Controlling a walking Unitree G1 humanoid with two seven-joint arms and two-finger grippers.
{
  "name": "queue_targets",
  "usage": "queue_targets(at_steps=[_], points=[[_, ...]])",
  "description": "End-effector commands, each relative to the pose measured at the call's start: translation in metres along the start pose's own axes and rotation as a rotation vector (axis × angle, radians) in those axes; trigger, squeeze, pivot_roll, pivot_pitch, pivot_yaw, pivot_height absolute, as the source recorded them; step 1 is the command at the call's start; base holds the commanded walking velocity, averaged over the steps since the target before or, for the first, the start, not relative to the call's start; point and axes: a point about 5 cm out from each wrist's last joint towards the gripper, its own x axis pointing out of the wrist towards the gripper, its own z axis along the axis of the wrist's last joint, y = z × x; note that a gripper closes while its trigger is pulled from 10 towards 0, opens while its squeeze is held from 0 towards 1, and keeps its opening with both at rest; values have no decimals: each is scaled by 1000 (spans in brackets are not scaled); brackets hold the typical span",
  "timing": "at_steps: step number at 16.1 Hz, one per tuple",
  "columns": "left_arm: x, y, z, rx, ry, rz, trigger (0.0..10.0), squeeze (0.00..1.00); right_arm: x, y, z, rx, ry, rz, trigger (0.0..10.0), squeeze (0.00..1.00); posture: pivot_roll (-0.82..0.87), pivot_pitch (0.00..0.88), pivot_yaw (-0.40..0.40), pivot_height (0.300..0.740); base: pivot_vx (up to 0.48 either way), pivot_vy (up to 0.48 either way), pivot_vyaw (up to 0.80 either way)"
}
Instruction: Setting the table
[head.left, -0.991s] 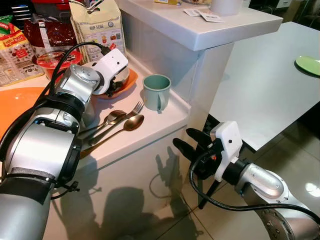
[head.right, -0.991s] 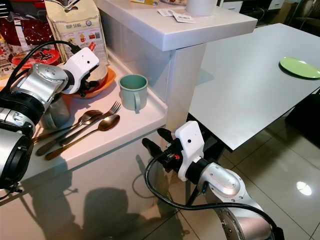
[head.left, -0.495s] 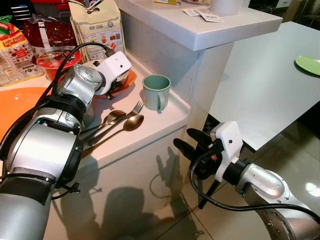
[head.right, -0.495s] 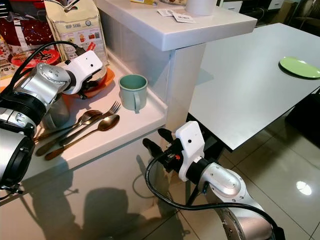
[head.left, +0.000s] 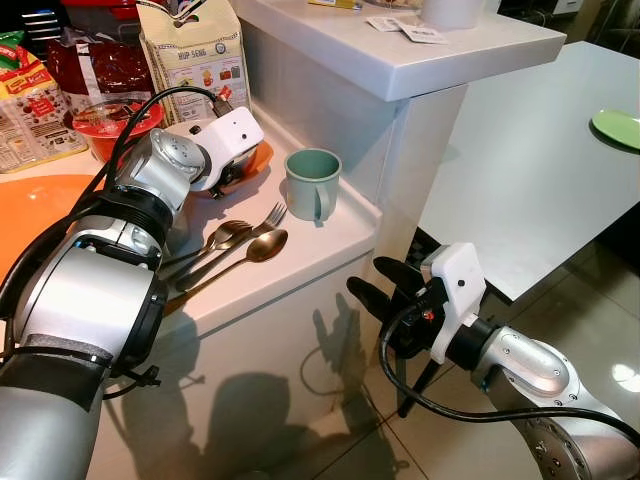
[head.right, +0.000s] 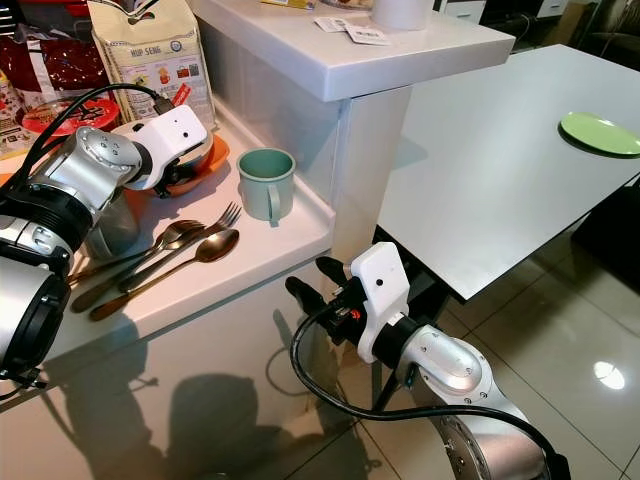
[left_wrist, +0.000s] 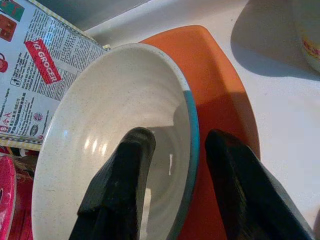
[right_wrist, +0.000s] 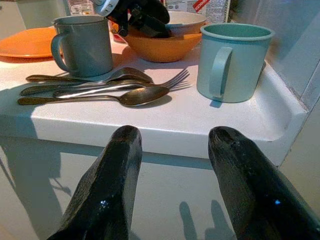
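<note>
A white bowl with a teal rim (left_wrist: 100, 125) sits inside an orange bowl (right_wrist: 162, 47) at the back of the white counter (head.left: 310, 250). My left gripper (left_wrist: 180, 137) is open and straddles the white bowl's rim, one finger inside and one outside. In front of the bowls lie two spoons and a fork (head.left: 235, 245), with a pale green mug (head.left: 313, 180) to their right and a grey mug (right_wrist: 84, 46) to their left. My right gripper (head.left: 368, 278) is held open in front of the counter's edge with nothing between its fingers. A green plate (head.right: 598, 133) lies on the white dining table (head.right: 480, 170).
Food packets (head.left: 190, 55) and a red bowl (head.left: 110, 115) crowd the counter's back. An orange plate (head.left: 30, 210) lies at the left. A raised white shelf (head.left: 400, 50) overhangs the counter on the right, beside the mug. Tiled floor (head.right: 560, 330) lies under the table.
My left gripper has turned a little over the stacked bowls. The right arm and the tableware have not moved.
</note>
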Motion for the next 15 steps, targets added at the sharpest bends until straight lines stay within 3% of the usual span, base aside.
queue_targets(at_steps=[1,2,3,5,15], points=[[-1,2,9,20,-8,-10,10000,0,0,-1,6,-14,-11,0,10000,0,25,0,3,740,0,0,0],[-1,2,9,16,-6,-9,10000,0,0,0,6,-15,-11,0,10000,0,24,0,4,740,0,0,0],[-1,2,8,13,-4,-9,5490,0,-1,0,6,-15,-11,-1,10000,0,24,0,4,740,0,0,0],[-1,2,8,10,-2,-10,0,0,-1,0,6,-15,-11,-1,10000,0,24,0,5,740,0,0,0],[-2,2,7,-11,-2,-16,0,0,-1,1,6,-15,-10,-3,10000,0,25,0,5,740,0,0,0]])
